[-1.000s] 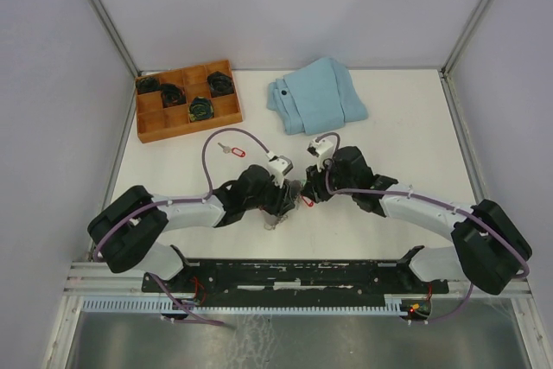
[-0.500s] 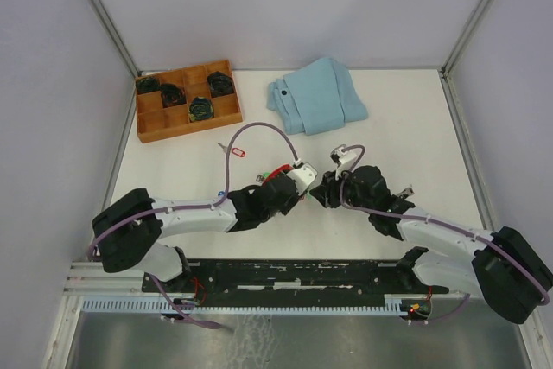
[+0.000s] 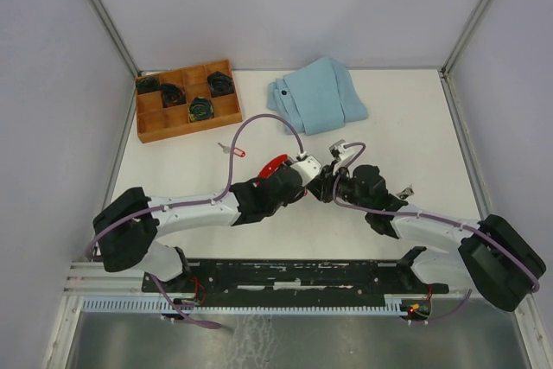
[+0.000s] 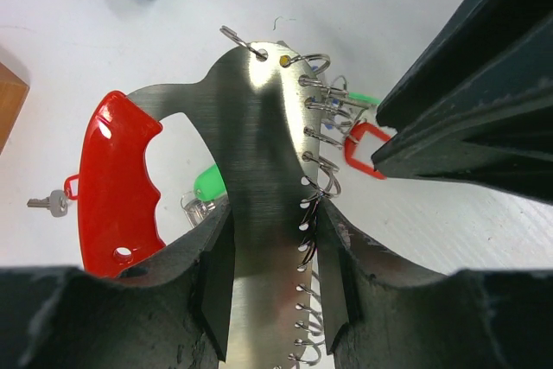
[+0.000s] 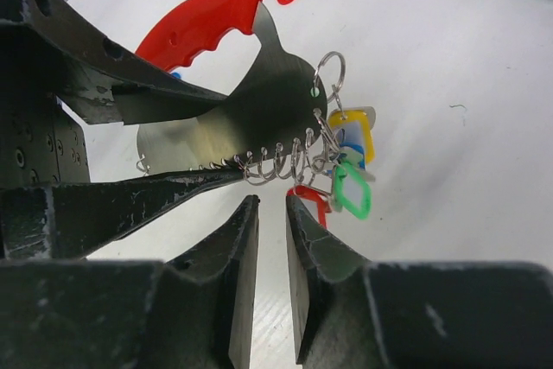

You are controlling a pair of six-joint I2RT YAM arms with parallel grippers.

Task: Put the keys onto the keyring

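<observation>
On 1 keyring (image 5: pixel 259 118), 4 tagged keys (image 5: pixel 352 192)

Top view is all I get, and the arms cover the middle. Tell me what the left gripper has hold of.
Observer: The left gripper is clamped on the steel plate of the keyring, beside its red handle.
Operator: Now give me the right one.
Observer: The right gripper shows a narrow gap with nothing in it, tips just short of the row of rings.
Operator: Report what hangs on it.
Observer: A green tag, a yellow tag and a red tag hang bunched at one end of the row.
</observation>
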